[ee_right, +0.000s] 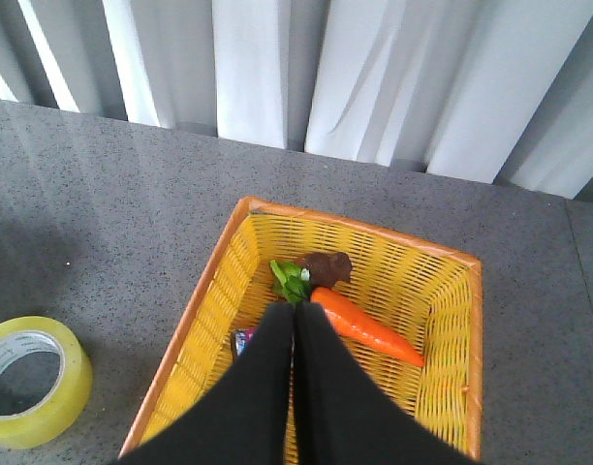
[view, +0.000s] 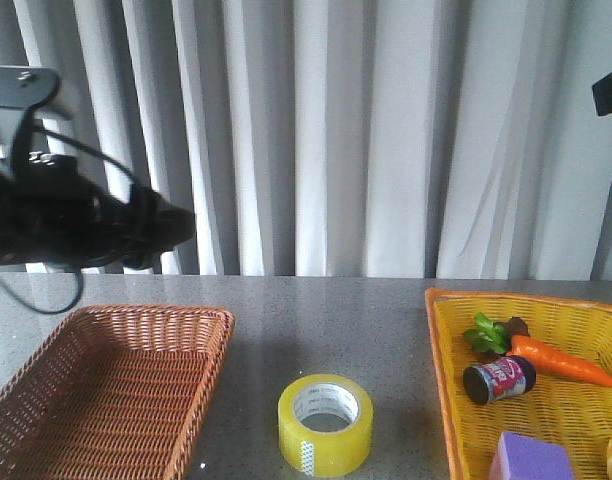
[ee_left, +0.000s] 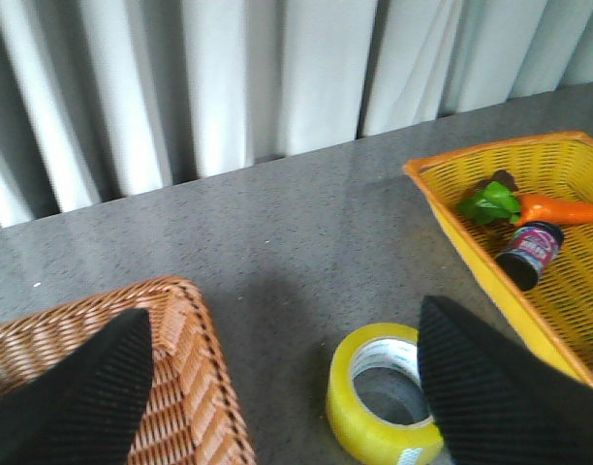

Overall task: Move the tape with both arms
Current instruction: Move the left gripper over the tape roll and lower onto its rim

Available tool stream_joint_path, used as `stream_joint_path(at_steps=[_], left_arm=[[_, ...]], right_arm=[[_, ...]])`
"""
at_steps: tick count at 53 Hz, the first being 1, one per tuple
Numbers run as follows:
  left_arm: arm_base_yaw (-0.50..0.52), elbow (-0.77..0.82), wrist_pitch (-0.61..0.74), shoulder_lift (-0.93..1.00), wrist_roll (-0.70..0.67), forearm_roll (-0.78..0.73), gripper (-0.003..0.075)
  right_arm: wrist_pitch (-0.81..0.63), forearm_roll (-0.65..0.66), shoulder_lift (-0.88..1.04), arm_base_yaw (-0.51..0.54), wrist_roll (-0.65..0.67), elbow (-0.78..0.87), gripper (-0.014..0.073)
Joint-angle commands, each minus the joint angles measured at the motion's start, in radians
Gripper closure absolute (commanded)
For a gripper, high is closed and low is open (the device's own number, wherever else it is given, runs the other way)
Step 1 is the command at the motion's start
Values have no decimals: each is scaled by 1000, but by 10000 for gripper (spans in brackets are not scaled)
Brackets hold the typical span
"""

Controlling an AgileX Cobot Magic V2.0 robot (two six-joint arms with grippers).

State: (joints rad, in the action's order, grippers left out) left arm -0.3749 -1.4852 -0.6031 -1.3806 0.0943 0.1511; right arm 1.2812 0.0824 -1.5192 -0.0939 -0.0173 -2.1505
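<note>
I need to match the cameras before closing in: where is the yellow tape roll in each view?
Front view: the tape lies flat on the table, between the brown basket and the yellow basket.
Left wrist view: low in the picture, beside the right-hand finger.
Right wrist view: at the lower left corner.
Shared landmark: the carrot in the yellow basket.
</note>
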Motion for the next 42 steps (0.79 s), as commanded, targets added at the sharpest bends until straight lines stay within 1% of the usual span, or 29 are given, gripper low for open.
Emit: stream_joint_path(at_steps=[1,7,16,29,42], left_arm=[[-48,-143,4,-85,1,18,185],[-72,-254,-52,-229,-17,18,190],[-84,-356,-119,-407,-126,18,220],[-100,-383,-153,-551,-130,18,225],[-106,-383,-153,-617,-134,18,225]], right_arm=[[-46,5,31,4,-1,-24,603],[-46,5,31,4,-1,-24,603],[-46,5,31,4,-1,-24,603],[-45,5,31,4,-1,-24,603],[-45,5,31,4,-1,-24,603]])
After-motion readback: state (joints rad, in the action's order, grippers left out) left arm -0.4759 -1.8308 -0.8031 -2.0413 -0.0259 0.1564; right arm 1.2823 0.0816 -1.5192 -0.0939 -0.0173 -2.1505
